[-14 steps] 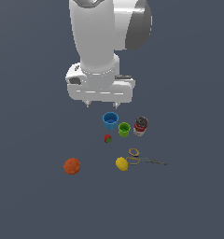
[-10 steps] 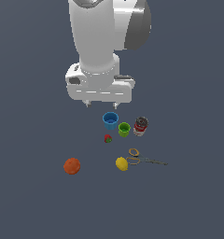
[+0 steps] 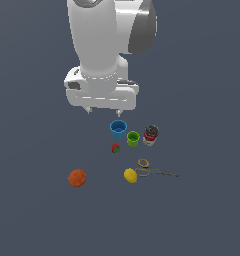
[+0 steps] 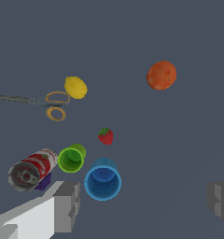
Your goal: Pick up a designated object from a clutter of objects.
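Well apart, orange ball, round, dimpled skin

A plain tabletop of dark blue-grey fills both views, flat and matte, with no edge, seam or marking in sight. It stretches beneath the pincer and well out on every side of it. In the wrist view a small dark purple patch shows just ahead of one pincer finger, half hidden by another item; what it is cannot be told.
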